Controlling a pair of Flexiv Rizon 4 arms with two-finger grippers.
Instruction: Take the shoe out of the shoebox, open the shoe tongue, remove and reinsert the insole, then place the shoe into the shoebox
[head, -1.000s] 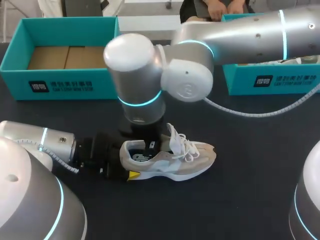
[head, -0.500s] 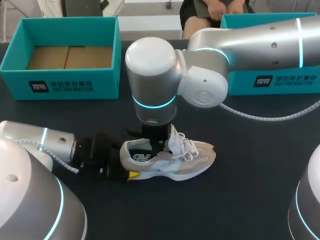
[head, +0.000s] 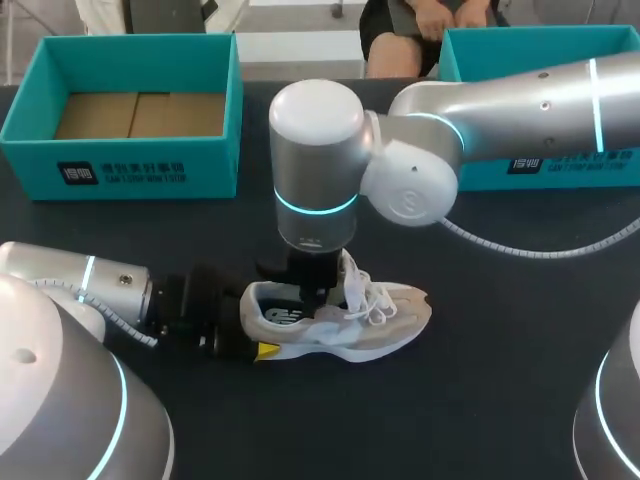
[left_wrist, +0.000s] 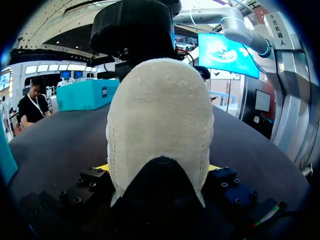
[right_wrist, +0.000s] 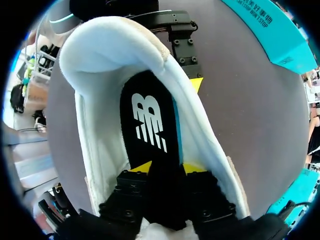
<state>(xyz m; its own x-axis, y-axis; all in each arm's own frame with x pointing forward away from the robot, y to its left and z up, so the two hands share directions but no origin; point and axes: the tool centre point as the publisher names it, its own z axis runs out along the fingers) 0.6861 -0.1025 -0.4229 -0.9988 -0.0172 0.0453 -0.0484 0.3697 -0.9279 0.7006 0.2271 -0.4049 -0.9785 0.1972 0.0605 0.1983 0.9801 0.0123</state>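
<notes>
A white and beige shoe (head: 375, 320) lies on its sole on the dark table, toe to the right, laces loose. My left gripper (head: 250, 337) holds its heel from the left. In the left wrist view the heel (left_wrist: 157, 100) fills the gap between the fingers of the left gripper (left_wrist: 157, 170). My right gripper (head: 315, 290) points straight down into the shoe's opening. In the right wrist view the right gripper (right_wrist: 167, 167) is closing on the near end of the black insole (right_wrist: 147, 120), which lies inside the shoe (right_wrist: 100, 65).
An open teal box (head: 120, 160) with a bare cardboard floor stands at the back left. A second teal box (head: 560, 165) at the back right is partly hidden by my right arm. Bare table lies in front of the shoe and to its right.
My right arm has swung to the right above the shoe, and its fingers now reach deeper into the opening. The shoe and my left arm have stayed put.
</notes>
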